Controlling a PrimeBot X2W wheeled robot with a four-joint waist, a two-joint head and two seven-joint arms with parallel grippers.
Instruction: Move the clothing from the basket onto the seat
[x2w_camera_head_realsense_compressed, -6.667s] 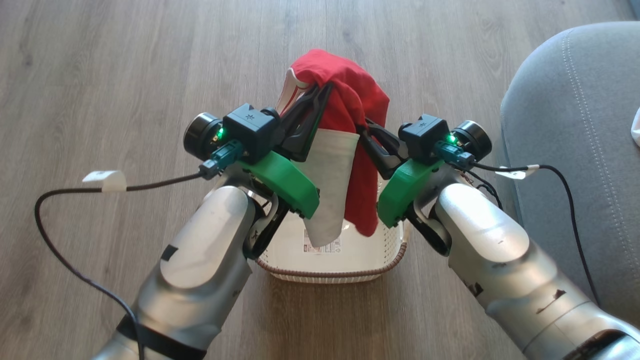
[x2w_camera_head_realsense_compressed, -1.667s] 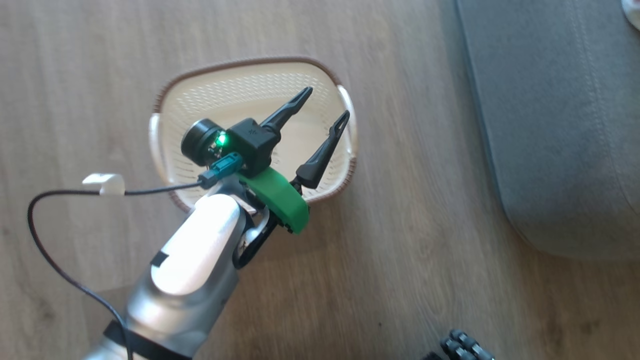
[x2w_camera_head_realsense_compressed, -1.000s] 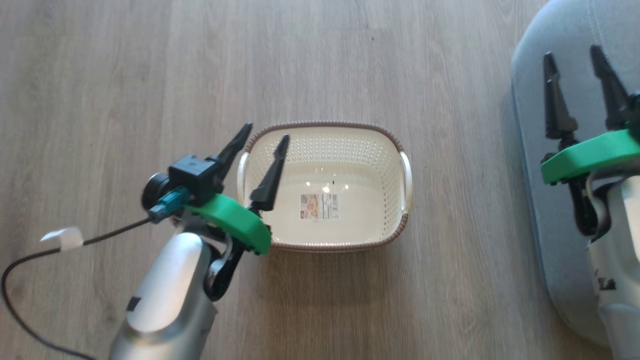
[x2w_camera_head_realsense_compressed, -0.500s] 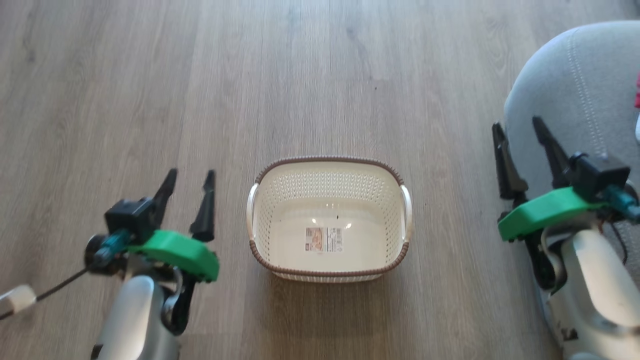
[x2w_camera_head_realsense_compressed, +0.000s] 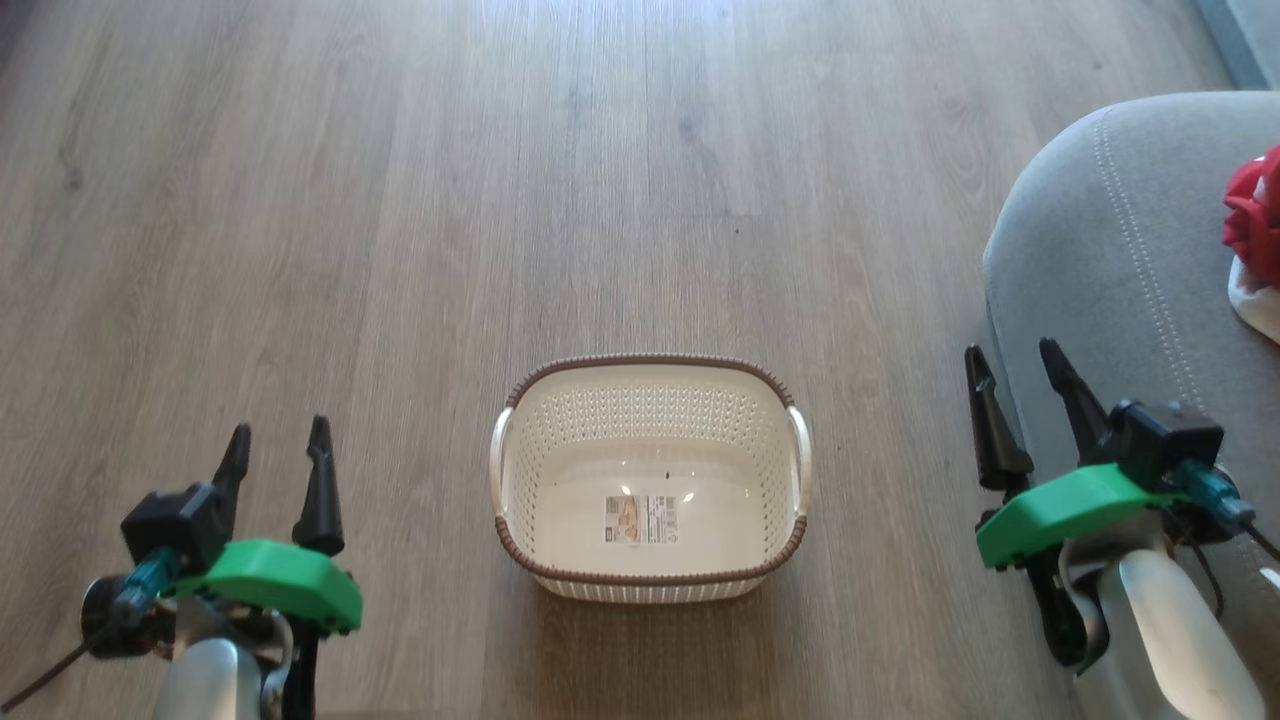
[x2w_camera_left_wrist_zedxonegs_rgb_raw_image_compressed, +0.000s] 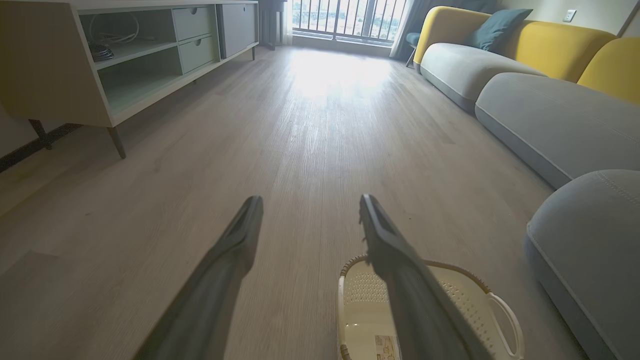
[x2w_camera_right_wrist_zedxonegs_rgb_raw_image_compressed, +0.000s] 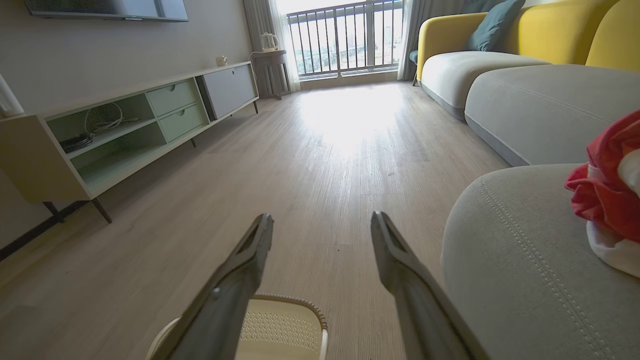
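Nearest the robot, the left end effector (x2w_camera_head_realsense_compressed: 280, 428) and the right end effector (x2w_camera_head_realsense_compressed: 1010, 350) hover with fingers spread wide, holding nothing. They flank the basket (x2w_camera_head_realsense_compressed: 650, 362), which sits bare inside on the floor (x2w_camera_head_realsense_compressed: 400, 200). Farther right, the clothing (x2w_camera_head_realsense_compressed: 1255, 215) lies bunched on the seat (x2w_camera_head_realsense_compressed: 1100, 250). The transfer looks finished, so the next move likely calls only for resting the arms.

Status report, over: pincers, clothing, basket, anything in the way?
Both open and empty: left pincer, right pincer. Red clothing on the grey seat. Basket holds just its label sticker. No obstruction seen.
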